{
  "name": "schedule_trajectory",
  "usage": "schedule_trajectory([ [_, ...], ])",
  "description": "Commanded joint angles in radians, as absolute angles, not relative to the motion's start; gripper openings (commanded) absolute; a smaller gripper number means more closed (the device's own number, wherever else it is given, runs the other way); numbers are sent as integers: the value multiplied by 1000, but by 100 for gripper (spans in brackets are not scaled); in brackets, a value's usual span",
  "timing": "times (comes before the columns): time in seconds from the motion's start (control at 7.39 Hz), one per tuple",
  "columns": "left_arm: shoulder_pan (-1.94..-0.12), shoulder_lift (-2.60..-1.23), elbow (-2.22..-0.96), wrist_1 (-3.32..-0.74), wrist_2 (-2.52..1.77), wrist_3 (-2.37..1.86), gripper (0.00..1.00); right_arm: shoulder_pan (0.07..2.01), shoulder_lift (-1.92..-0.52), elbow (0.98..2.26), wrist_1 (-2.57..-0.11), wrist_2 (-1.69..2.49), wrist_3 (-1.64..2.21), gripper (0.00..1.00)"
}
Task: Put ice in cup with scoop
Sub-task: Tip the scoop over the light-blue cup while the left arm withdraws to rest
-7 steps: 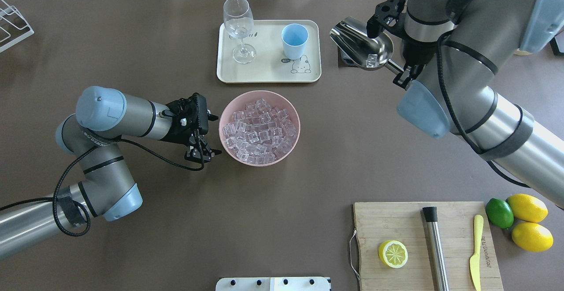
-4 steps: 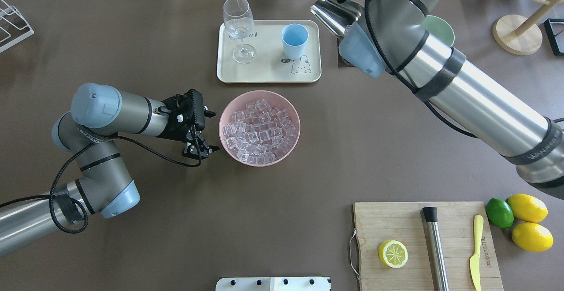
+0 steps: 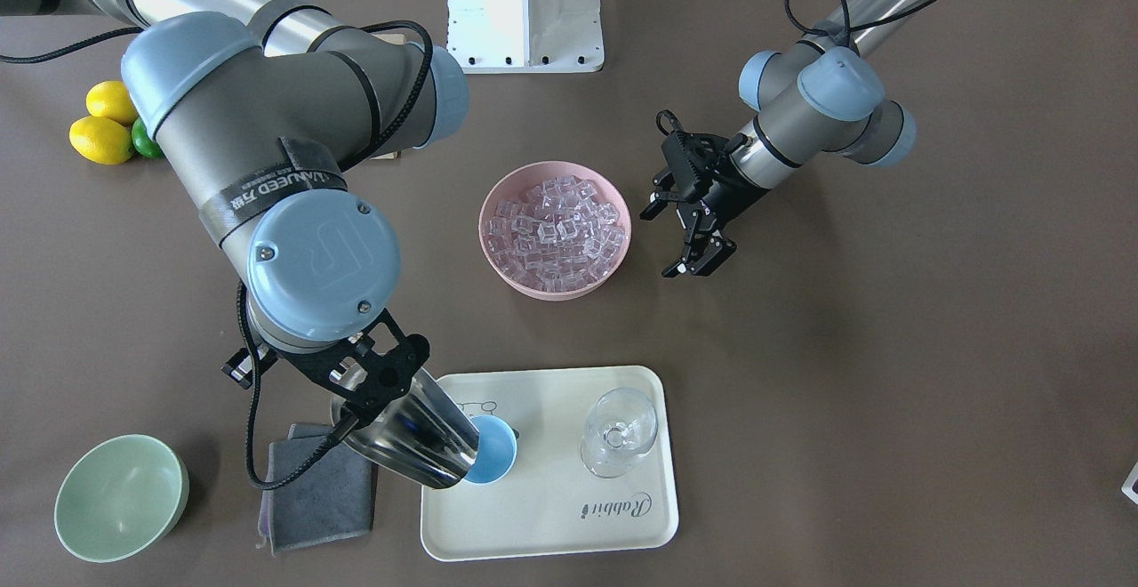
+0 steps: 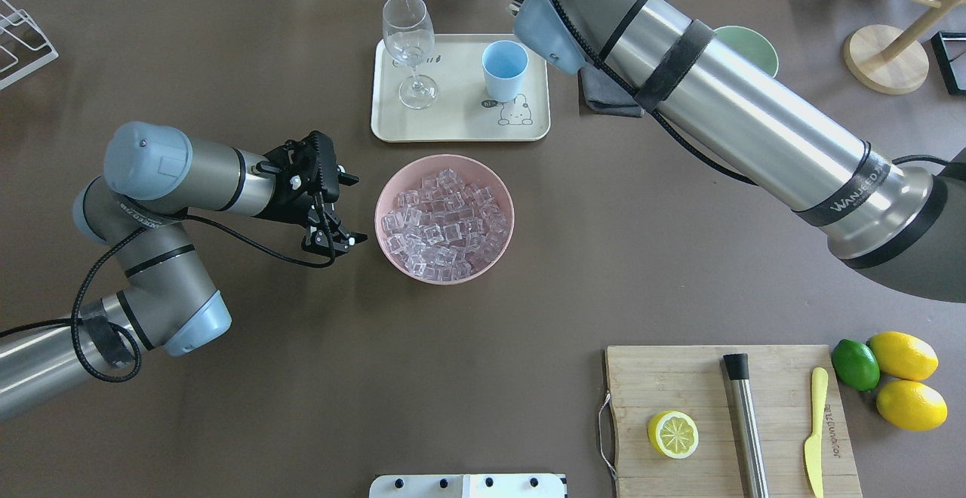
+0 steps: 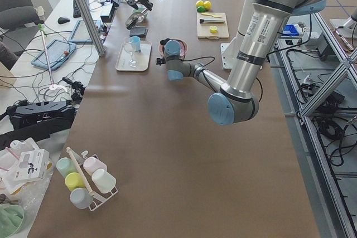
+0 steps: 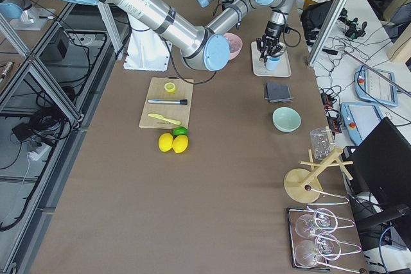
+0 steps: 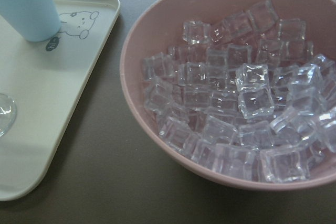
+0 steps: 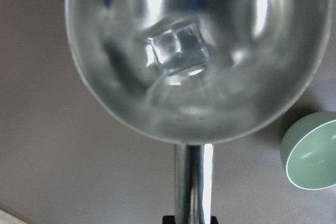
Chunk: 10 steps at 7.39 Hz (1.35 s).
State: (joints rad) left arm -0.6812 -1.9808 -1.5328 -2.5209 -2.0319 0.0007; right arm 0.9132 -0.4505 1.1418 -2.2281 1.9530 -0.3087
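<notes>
My right gripper (image 3: 360, 396) is shut on the handle of the steel scoop (image 3: 413, 445). It holds the scoop tilted, with its mouth at the rim of the light-blue cup (image 3: 498, 455) on the cream tray (image 3: 551, 516). The right wrist view shows one ice cube (image 8: 176, 51) in the scoop's bowl (image 8: 236, 98). Many ice cubes (image 4: 444, 219) fill the pink bowl (image 4: 379, 219) in the middle of the table. My left gripper (image 4: 351, 207) is open and empty, just left of that bowl. In the overhead view the cup (image 4: 504, 68) shows, but my right arm hides the scoop.
A clear stemmed glass (image 4: 409, 38) stands on the tray beside the cup. A grey cloth (image 3: 320, 489) and a pale green bowl (image 3: 120, 498) lie right of the tray. A cutting board (image 4: 679, 377) with a lemon half, a steel cylinder and a yellow knife is near right, beside lemons (image 4: 906, 381).
My right arm has swung the scoop leftward from beside the tray to over the cup. My left gripper has drawn back a little to the left of the pink bowl.
</notes>
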Motion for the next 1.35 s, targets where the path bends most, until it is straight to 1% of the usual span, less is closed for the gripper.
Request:
schedule_trajectory([
  [0.0, -709, -1912, -1696, -2351, -2034, -8, 98, 905, -442, 1094, -2243, 1950, -313, 0],
  [0.14, -722, -1905, -1728, -2285, -2036, -8, 98, 904, -434, 1085, -2250, 1950, -313, 0],
  [0.27, -745, -1885, -1747, -2257, -2026, -11, 98, 893, -395, 1025, -2258, 1939, -311, 0],
  [0.54, -846, -1818, -1804, -2227, -2072, -14, 98, 873, -356, 967, -2258, 1884, -311, 0],
  [0.81, -973, -1824, -1795, -2101, -2265, -12, 98, 856, -353, 966, -2279, 1858, -311, 0],
  [0.95, -1032, -1806, -1796, -2089, -2282, -12, 98, 851, -348, 969, -2293, 1846, -313, 0],
  [1.22, -1174, -1696, -1796, -2043, -2408, -12, 98, 845, -347, 968, -2310, 1824, -314, 0],
])
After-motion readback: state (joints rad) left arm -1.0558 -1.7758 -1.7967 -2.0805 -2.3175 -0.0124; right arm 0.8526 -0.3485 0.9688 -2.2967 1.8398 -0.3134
